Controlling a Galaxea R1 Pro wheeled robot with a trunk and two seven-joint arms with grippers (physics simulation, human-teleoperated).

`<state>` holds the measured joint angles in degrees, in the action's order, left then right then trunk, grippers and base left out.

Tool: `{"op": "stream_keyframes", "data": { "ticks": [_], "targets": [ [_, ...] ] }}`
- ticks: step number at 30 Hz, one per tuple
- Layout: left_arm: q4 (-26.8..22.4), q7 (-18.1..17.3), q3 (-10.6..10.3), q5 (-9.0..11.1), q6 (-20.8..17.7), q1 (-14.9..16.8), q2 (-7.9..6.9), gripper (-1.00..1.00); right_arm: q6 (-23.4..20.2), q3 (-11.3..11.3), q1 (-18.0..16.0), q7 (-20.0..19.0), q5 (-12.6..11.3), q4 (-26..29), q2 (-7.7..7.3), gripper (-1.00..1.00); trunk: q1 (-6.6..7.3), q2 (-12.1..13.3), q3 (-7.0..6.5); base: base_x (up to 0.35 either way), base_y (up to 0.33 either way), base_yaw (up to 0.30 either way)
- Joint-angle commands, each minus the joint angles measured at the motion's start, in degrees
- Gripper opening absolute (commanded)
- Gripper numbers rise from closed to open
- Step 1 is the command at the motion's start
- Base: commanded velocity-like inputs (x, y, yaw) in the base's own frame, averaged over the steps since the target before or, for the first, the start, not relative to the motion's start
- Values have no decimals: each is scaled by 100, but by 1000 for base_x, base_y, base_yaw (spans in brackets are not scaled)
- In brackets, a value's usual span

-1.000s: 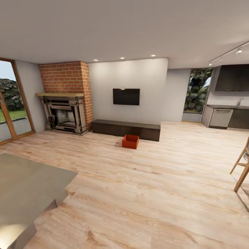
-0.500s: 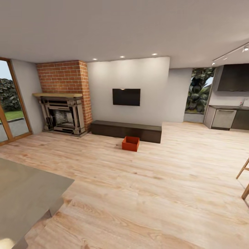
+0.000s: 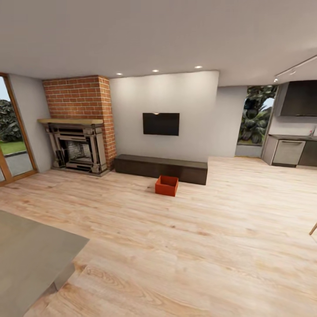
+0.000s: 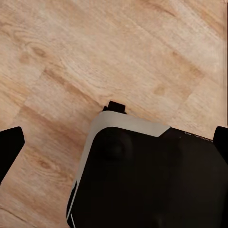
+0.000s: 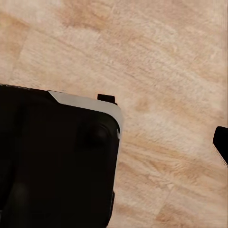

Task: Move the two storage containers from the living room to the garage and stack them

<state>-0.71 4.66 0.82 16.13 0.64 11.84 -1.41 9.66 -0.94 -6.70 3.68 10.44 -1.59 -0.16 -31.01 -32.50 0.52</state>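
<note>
Left fingers [image 4: 10, 145] hang spread wide over bare wood planks [image 4: 142, 52], grasping nothing; of the right gripper one dark fingertip [image 5: 221, 141] shows, so I cannot tell its state; well ahead, one orange-red container [image 3: 167, 185] sits just before the long dark bench [image 3: 160, 167].

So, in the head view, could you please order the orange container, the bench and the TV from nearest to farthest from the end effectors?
1. Storage container, on the planks ahead.
2. Bench, just behind it.
3. TV, mounted above, farthest back.
</note>
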Motion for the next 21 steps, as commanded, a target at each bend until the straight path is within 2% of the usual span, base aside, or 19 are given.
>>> {"op": "stream_keyframes", "data": {
  "ticks": [1, 21],
  "targets": [
    [1, 9, 6, 19, 7, 3, 1, 100, 27, -12, -7, 28, 54, -17, 1, 100, -5, -4, 5, 323, 0, 0],
    [1, 8, -2, 9, -1, 3, 5, 100, 27, -12, -7, 28, 54, -17, -1, 100, -5, -4, 5, 322, 0, 0]
  ]
}}
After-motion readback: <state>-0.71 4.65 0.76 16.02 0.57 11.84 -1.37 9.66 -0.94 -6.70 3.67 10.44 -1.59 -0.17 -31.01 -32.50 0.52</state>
